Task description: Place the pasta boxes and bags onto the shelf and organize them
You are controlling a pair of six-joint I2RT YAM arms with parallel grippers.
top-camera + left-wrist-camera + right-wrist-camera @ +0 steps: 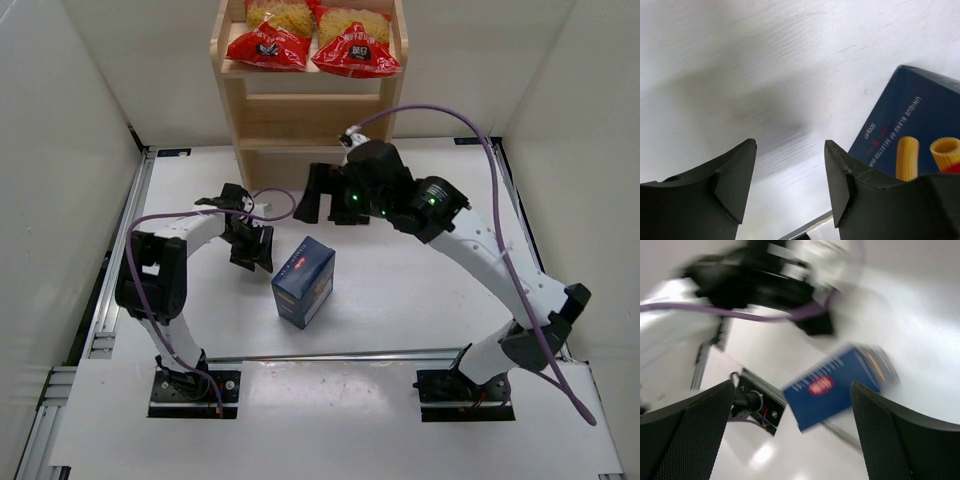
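Dark blue box [303, 282] is seen upright mid-table, slightly toward the near edge | left gripper [250, 245] is held spread and empty just beside its left face | right gripper [312, 195], likewise spread, is placed farther off toward the far edge | left arm is judged nearer.

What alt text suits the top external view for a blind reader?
A dark blue pasta box stands on the table between two robot arms; the left tool and right tool hold nothing. Two red pasta bags lie side by side on the wooden shelf behind.
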